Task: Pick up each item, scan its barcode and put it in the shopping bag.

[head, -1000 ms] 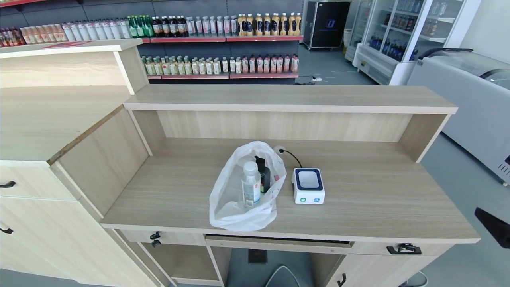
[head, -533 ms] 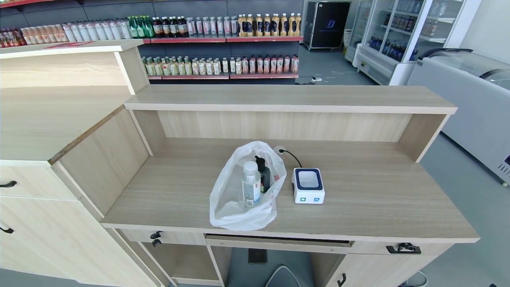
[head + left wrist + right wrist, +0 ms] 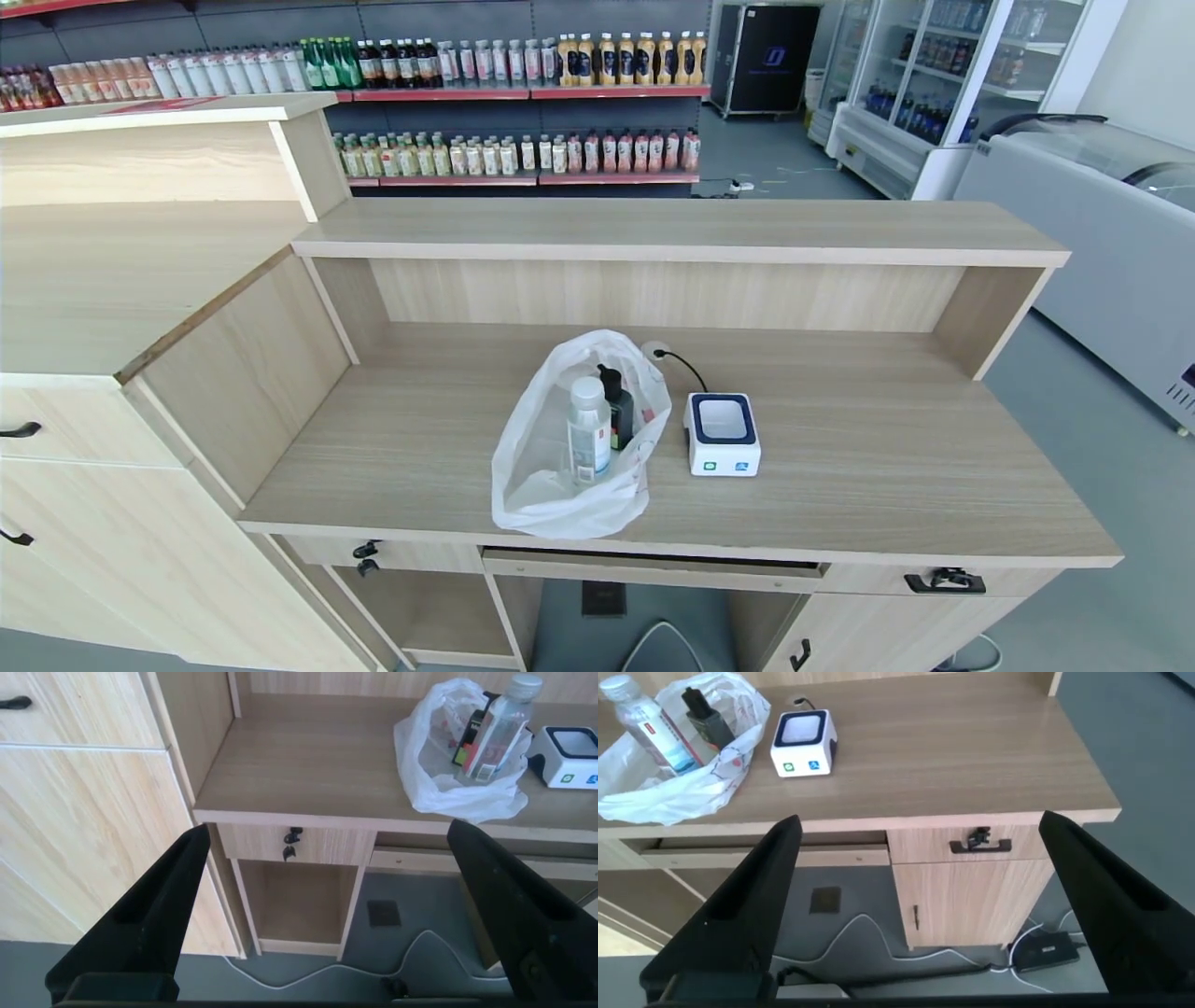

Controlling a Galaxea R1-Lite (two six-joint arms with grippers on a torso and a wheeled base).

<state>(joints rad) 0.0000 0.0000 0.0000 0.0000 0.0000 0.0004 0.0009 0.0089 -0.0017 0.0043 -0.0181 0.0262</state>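
**Item 1, shopping bag** [image 3: 537,467]: thin white plastic with its mouth open upward. It stands on the wooden counter [image 3: 840,485] near the front edge, about mid-width. We count two things inside it.

**Item 2, clear bottle** [image 3: 589,431]: white cap and pale label. It stands upright in the bag, toward the front.

**Item 3, dark bottle** [image 3: 618,403]: black cap, upright, close behind the clear bottle. We cannot tell whether the two touch.

**Item 4, barcode scanner** [image 3: 722,434]: a white box with a dark-framed window facing up, just beside the bag on the robot's right. A black cable [image 3: 684,366] runs from it toward the back of the counter.

**Item 5, left gripper** [image 3: 327,915]: its fingers [image 3: 140,924] are spread wide and it is empty. We see it in front of the counter, on the robot's side of the front edge, facing a keyed drawer [image 3: 294,843] and well apart from the bag.

**Item 6, right gripper** [image 3: 920,910]: its fingers [image 3: 1111,915] are likewise spread wide and it is empty. It sits in front of the counter, facing a drawer with a black handle [image 3: 980,842].

**Item 7, background**: shelves of bottled drinks [image 3: 513,154] stand beyond the counter.
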